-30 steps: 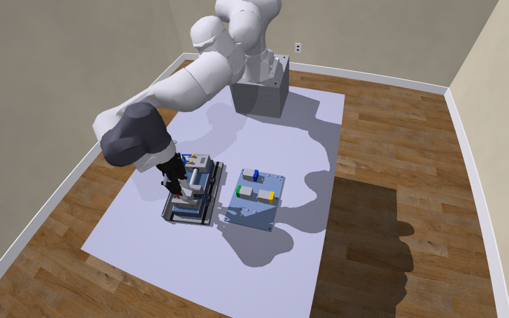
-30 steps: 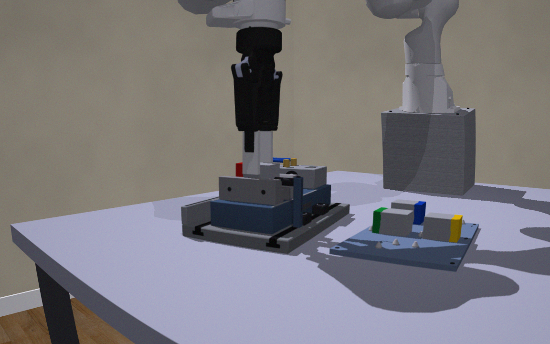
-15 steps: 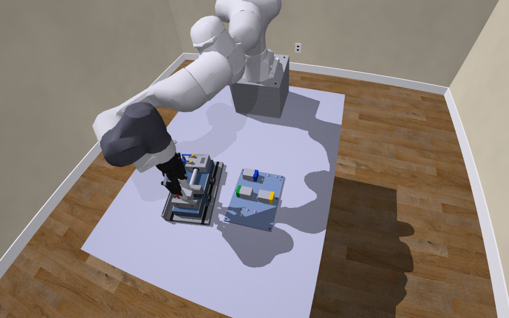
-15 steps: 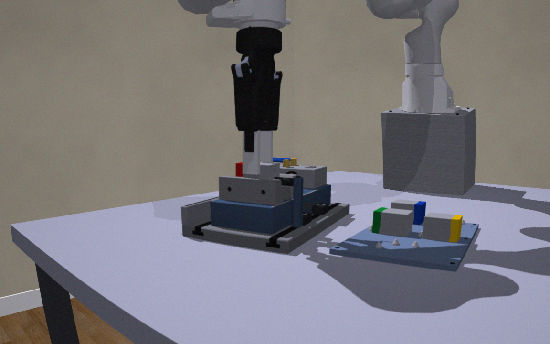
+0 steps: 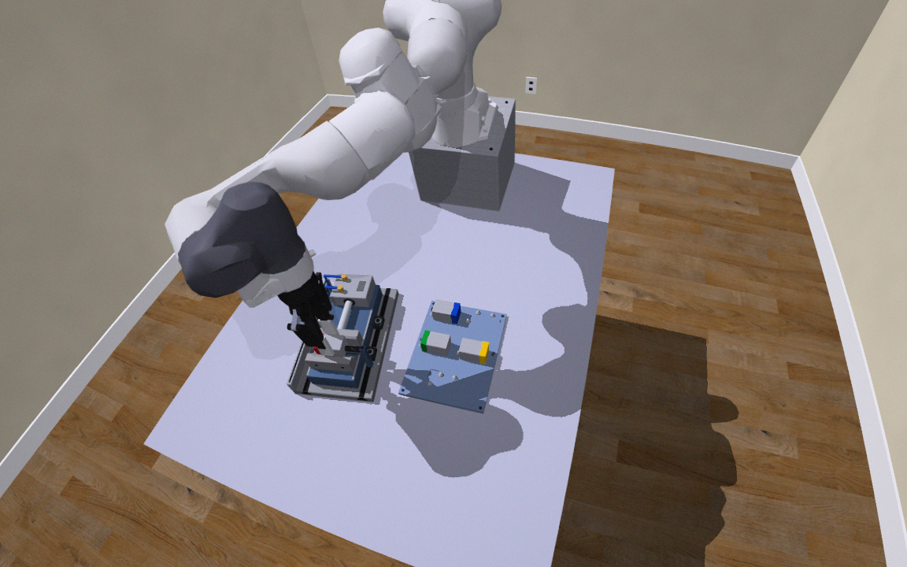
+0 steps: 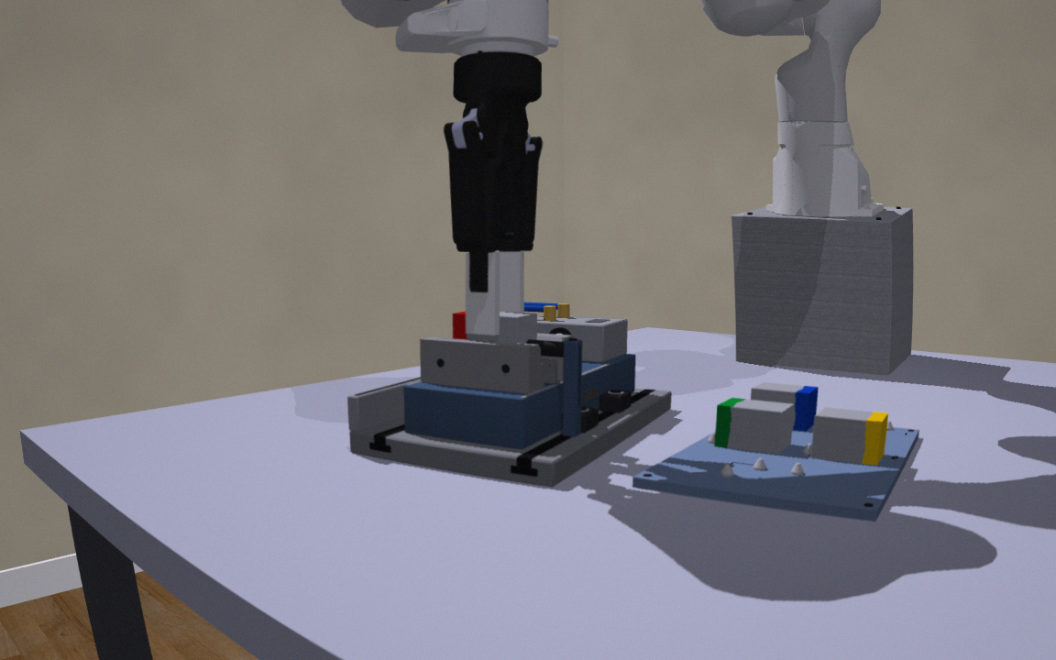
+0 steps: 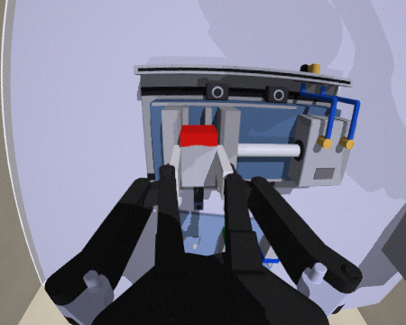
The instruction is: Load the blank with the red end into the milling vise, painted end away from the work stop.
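Your gripper [image 7: 198, 177] is clenched across the long sides of the red-ended blank [image 7: 198, 153], which sits down between the vise [image 6: 507, 393] jaws. That crosswise hold leaves both ends free, so you can judge the red end pointing away from the work stop [image 6: 571, 385] and the infeed plate [image 6: 835, 488], where three other blanks lie

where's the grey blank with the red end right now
The grey blank with the red end sits between the vise jaws, gripped by the black gripper, left of the white rod in the wrist view.
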Controlling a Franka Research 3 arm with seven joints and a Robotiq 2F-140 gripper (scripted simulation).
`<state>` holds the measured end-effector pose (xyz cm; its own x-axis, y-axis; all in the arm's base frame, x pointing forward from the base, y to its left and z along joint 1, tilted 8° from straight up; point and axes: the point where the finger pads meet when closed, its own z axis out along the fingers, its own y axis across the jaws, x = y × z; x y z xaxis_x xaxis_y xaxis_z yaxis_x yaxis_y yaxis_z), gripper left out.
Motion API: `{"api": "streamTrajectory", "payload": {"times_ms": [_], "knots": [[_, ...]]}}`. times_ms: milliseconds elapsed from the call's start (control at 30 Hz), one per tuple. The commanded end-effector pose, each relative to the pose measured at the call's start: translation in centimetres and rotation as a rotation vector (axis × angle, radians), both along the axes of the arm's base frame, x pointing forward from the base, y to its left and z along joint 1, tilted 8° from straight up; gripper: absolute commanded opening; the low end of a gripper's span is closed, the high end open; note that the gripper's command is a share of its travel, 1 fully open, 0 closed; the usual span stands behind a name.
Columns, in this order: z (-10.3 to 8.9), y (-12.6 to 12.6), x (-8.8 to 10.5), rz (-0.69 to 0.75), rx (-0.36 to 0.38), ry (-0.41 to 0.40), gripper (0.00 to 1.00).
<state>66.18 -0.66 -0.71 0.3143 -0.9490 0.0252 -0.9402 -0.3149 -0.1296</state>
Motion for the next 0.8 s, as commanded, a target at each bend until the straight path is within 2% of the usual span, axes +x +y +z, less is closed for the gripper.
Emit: {"api": "streamTrajectory", "payload": {"times_ms": [0, 733, 767], "knots": [[0.17, 0.16, 0.05, -0.003, 0.004, -0.002, 0.0], [-0.01, 0.06, 0.03, -0.003, 0.004, -0.002, 0.0], [0.0, -0.04, -0.01, -0.001, 0.0, 0.0, 1.0]]}}
